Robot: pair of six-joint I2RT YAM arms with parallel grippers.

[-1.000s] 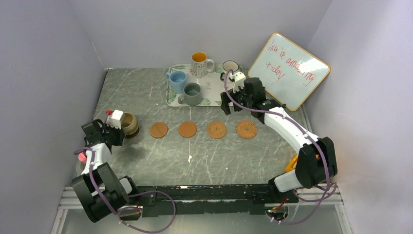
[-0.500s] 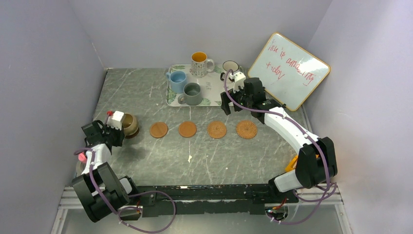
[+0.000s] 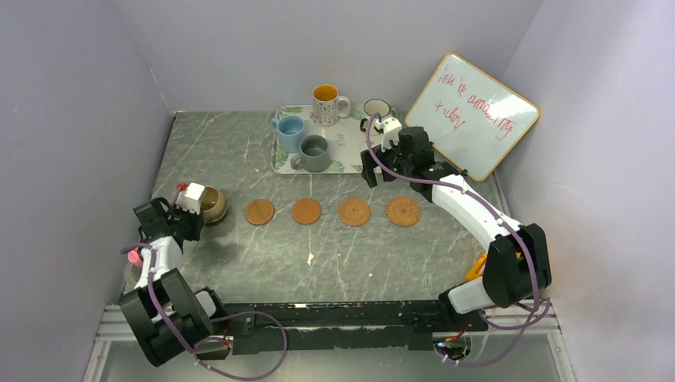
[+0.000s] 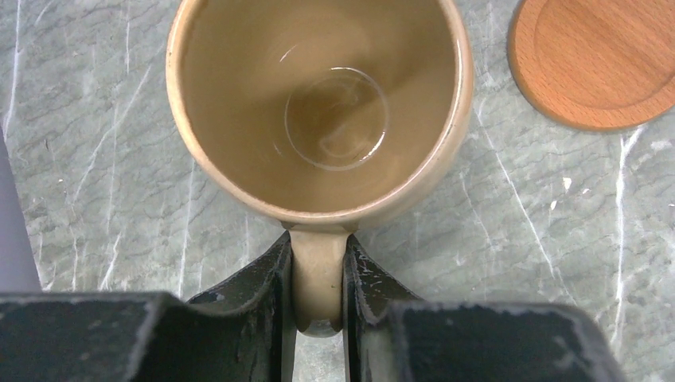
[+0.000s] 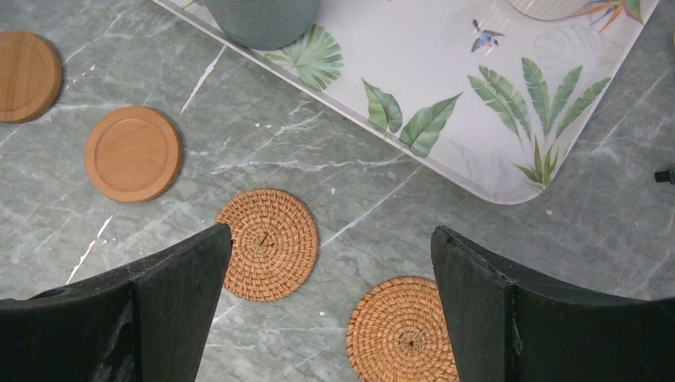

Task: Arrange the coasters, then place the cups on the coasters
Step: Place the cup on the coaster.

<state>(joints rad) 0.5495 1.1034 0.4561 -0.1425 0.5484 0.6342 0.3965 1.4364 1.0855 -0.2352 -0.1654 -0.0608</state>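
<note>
Tightly gripped tan mug (image 4: 318, 103), left hand (image 4: 318, 259)

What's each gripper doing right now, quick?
Left gripper: closed on the handle of the tan mug.
Right gripper: open, holding nothing.

Gap between coasters (image 3: 306, 211), tray (image 3: 348, 148) passable; whiteboard (image 3: 475, 115) blocks right.

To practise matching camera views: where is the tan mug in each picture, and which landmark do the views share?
Top external: tan mug at the left, mid-height.
Left wrist: upper middle, handle pinched by the left end effector.
Right wrist: not in it.
Shared landmark: leftmost smooth coaster, upper right in left wrist, far left in right wrist.
</note>
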